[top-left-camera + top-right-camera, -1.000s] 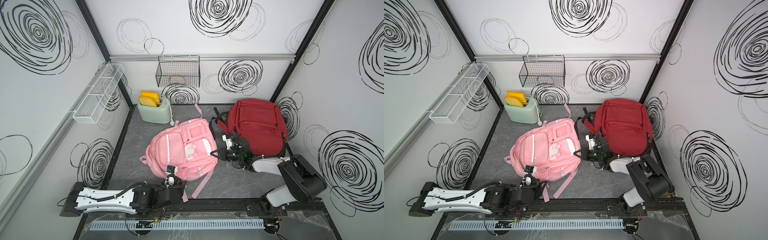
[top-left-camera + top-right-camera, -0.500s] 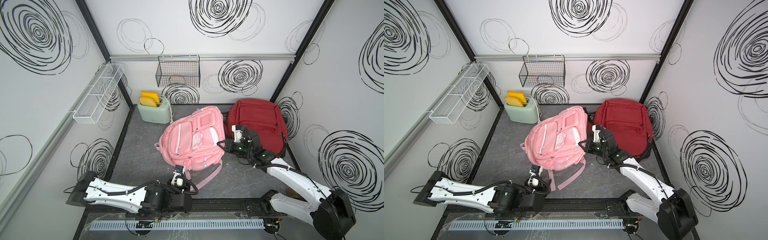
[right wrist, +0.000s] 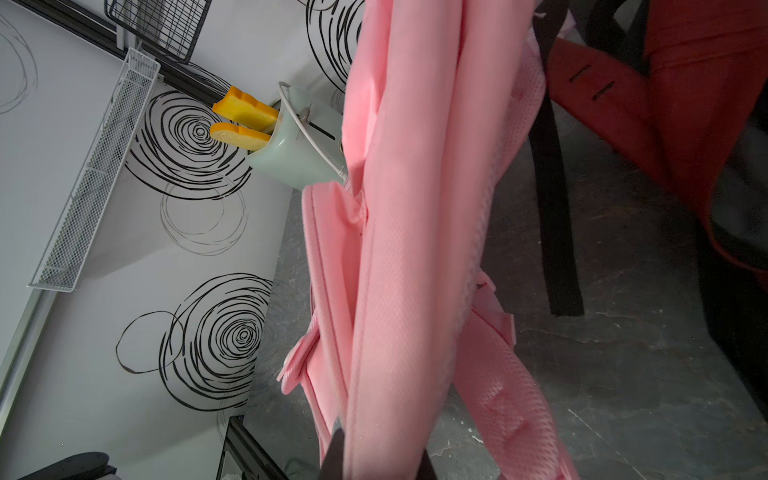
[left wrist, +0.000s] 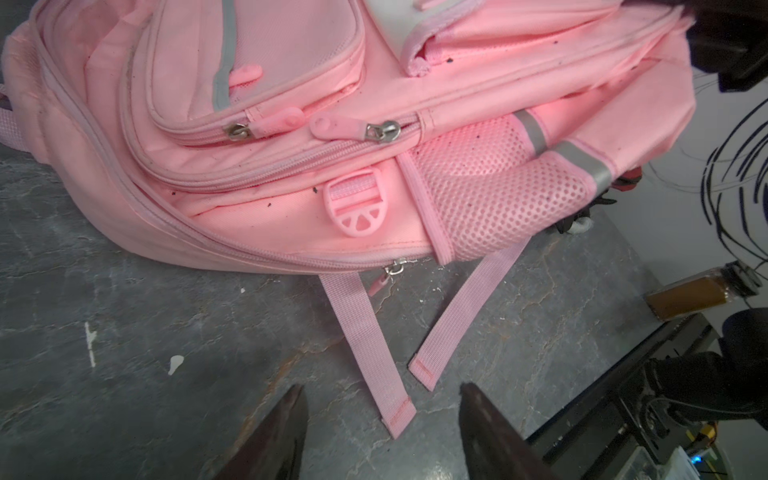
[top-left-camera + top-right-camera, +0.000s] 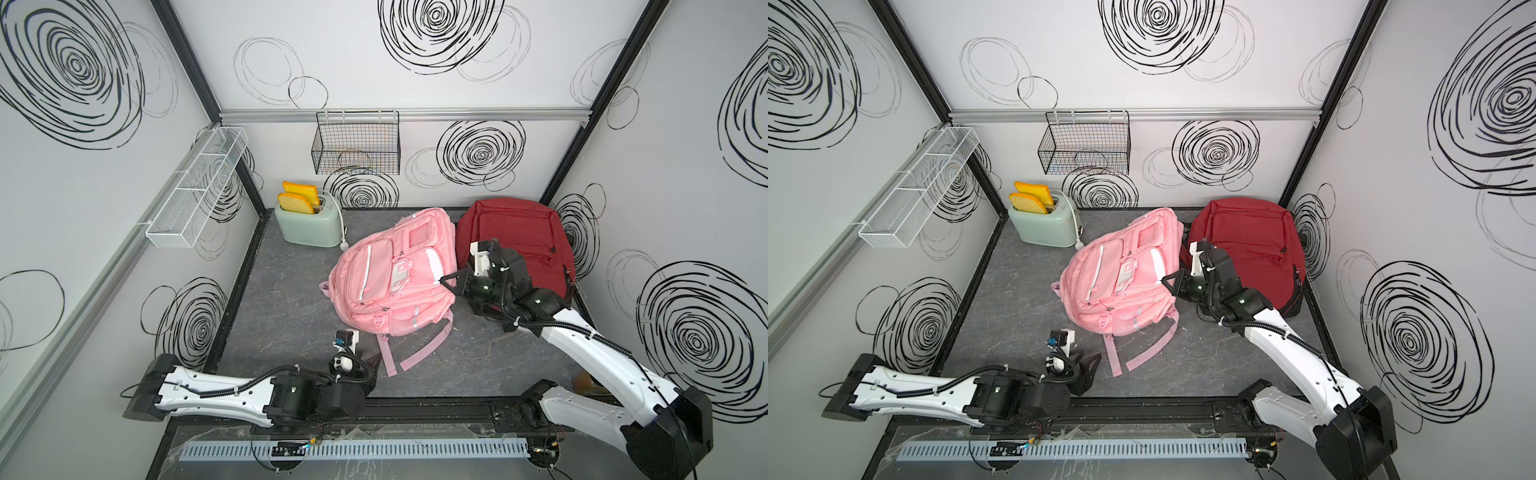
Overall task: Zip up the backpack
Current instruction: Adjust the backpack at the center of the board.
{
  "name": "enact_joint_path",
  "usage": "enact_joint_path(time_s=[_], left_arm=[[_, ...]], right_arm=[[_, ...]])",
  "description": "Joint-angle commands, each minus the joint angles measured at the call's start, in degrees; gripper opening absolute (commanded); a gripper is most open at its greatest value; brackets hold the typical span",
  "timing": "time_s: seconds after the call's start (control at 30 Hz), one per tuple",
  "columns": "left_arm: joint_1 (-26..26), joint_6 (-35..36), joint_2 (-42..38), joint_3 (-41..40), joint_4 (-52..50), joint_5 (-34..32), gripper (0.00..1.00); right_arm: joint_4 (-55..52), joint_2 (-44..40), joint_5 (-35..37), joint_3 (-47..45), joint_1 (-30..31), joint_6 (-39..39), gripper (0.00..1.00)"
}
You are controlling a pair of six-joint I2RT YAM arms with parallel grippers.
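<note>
Pink backpack (image 5: pixel 390 282) pinched by right gripper (image 5: pixel 446 279), left gripper (image 4: pixel 382 390) released; toaster (image 5: pixel 309 226) holds two toast slices (image 5: pixel 295 199)

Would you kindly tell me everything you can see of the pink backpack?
The pink backpack is of soft woven fabric with grey reflective strips, a mesh side pocket, front pockets and metal zip sliders with pink pulls. It is front up, tilted with one end lifted off the grey table, beside the red backpack, two loose straps trailing. The right claw pinches its side edge.
</note>
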Motion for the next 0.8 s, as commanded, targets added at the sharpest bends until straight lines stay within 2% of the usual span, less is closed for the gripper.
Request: enact_joint_path(time_s=[0.0, 0.33, 0.77], left_arm=[[2.7, 5.8, -1.8, -1.9, 9.5, 3.7, 0.62], [9.8, 9.5, 6.0, -7.2, 25.4, 14.3, 0.58], [17.6, 16.9, 6.8, -10.4, 38.1, 23.4, 0.60]], right_arm=[[5.7, -1.4, -3.0, 5.4, -0.5, 0.3, 0.00], [5.5, -0.5, -5.8, 7.6, -2.1, 0.7, 0.00], [7.6, -0.1, -11.3, 7.3, -3.4, 1.5, 0.00]])
